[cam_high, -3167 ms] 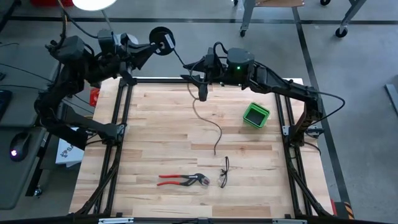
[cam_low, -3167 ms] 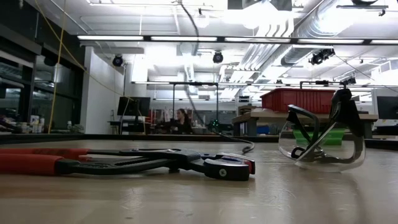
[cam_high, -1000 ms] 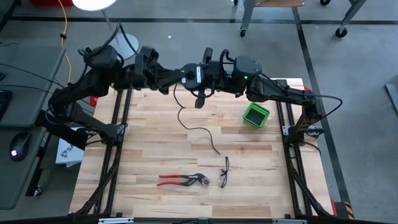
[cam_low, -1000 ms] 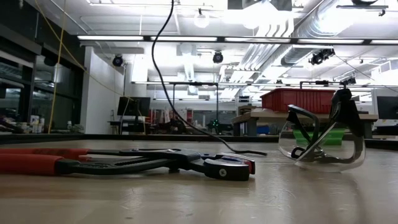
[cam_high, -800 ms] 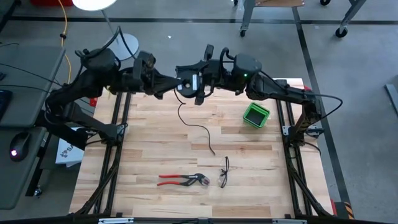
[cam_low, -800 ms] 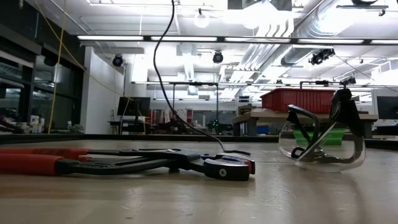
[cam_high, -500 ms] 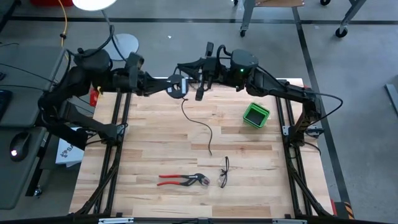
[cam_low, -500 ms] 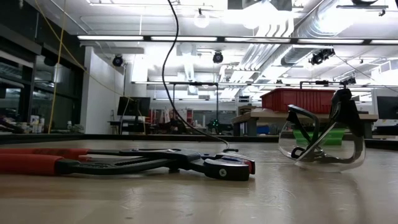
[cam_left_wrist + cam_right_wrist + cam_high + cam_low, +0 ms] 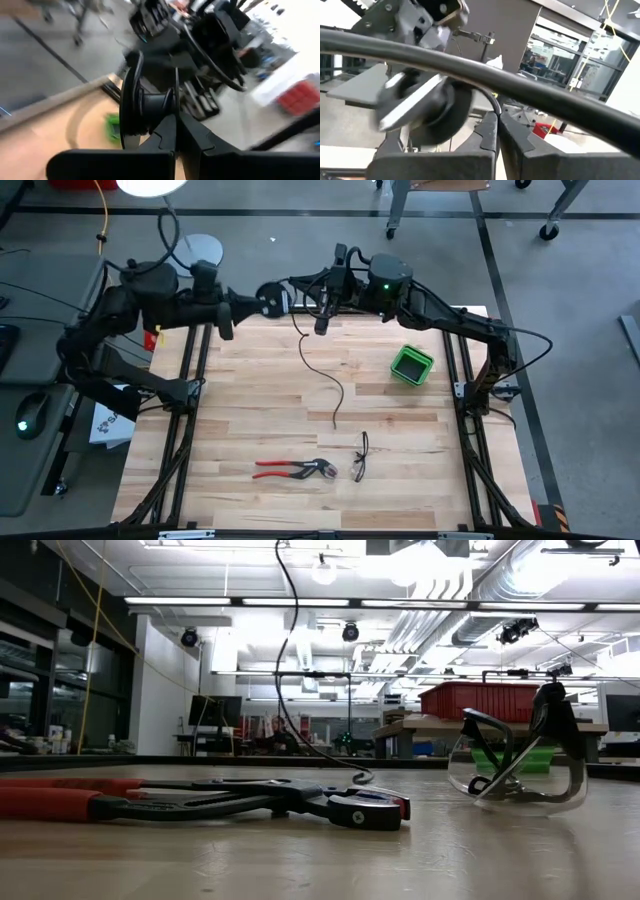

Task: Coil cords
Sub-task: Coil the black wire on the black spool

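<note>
The left gripper (image 9: 268, 298) clamps a black spool (image 9: 145, 107); the right gripper (image 9: 320, 320), just beside the spool, pinches the cord (image 9: 322, 375). The cord's free end trails near the safety glasses (image 9: 360, 457), so it may snag them or slip off the spool as slack is wound.

**Far edge crowded, near half lightly cluttered**

Both arms meet above the far edge of the worktop (image 9: 250, 400), the left pincer (image 9: 252, 303) and right pincer (image 9: 322, 320) shut and close together, blocking passage there. From them the thin black cord (image 9: 322, 375) hangs down the middle, its end lying on the wood. A green bin (image 9: 411, 365) stands right of it. Nearer, red-handled pliers (image 9: 293, 470) and safety glasses (image 9: 360, 457) lie just beside each other. Bare wood lies left of the cord and along the near-right corner.
</note>
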Controlling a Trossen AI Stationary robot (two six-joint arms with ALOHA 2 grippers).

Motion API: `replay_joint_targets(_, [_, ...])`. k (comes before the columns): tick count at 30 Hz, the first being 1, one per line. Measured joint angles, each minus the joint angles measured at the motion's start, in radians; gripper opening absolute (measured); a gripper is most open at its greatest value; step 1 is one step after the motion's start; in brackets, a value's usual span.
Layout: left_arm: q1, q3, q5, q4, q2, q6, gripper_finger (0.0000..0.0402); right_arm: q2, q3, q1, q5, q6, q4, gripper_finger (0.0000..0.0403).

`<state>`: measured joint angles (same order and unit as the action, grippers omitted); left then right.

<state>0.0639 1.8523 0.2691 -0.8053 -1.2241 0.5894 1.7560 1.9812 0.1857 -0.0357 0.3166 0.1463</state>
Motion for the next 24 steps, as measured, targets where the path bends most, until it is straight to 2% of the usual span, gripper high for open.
replay_joint_targets(5, [0.000, 0.000, 0.128, 0.042, -0.001, -0.248, 0.0000, -0.011, 0.000, 0.004, -0.021, -0.001, 0.014, 0.0001])
replay_joint_targets(13, [0.002, 0.000, 0.231, 0.226, -0.004, -0.534, 0.0000, -0.020, 0.002, 0.005, -0.023, -0.021, 0.023, 0.0002])
replay_joint_targets(20, [0.001, 0.001, 0.191, 0.384, -0.005, -0.540, 0.0000, -0.019, 0.002, 0.004, -0.019, -0.164, 0.059, 0.0002])
replay_joint_targets(24, [0.001, 0.001, 0.131, 0.415, -0.005, -0.464, 0.0000, -0.019, 0.002, 0.004, -0.013, -0.214, 0.106, 0.0040])
